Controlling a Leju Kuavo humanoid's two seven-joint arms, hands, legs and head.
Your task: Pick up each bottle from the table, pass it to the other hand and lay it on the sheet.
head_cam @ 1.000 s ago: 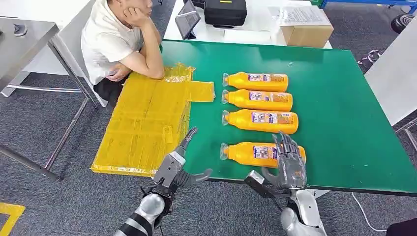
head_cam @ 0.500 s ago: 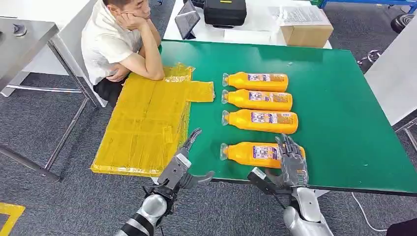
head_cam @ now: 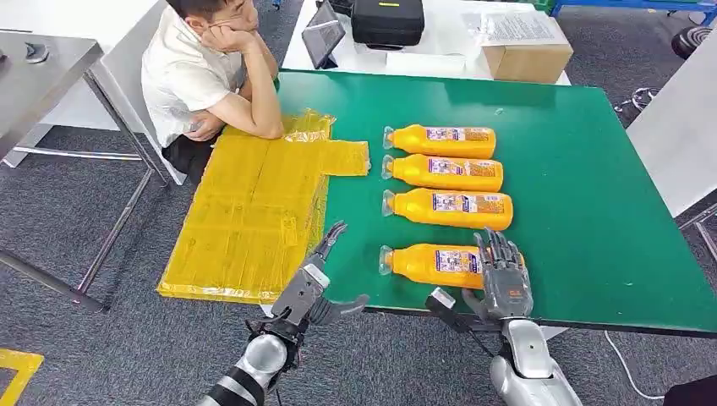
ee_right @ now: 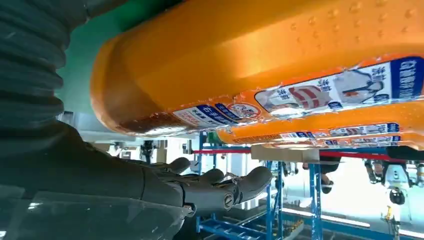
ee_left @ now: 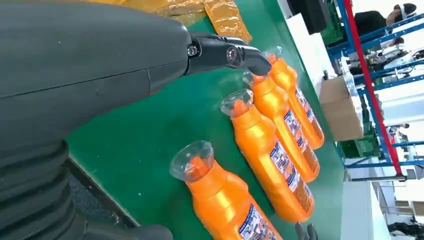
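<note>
Four orange bottles lie on their sides in a column on the green table (head_cam: 592, 169), clear caps pointing toward the yellow sheet (head_cam: 254, 211); each is of opaque orange plastic and wears a blue-and-white label around its middle. The sheet, a crinkled yellow plastic spread over the table's left end and hanging past its near edge, carries no bottle; a seated person (head_cam: 207, 80) leans an elbow on its far end. The nearest bottle (head_cam: 431, 264) lies close to the table's near edge, a little apart from the other three, which sit just beside one another. The right hand (head_cam: 500, 279) stands over that bottle's base end, fingers upright and spread above it, thumb out toward the table edge; the right wrist view shows the bottle's base close to the palm with the fingers extended and not wrapped round it. The left hand (head_cam: 314, 283) hovers at the table's near edge between the sheet and the nearest bottle's cap, holding nothing, fingers straight and thumb stuck out sideways.
</note>
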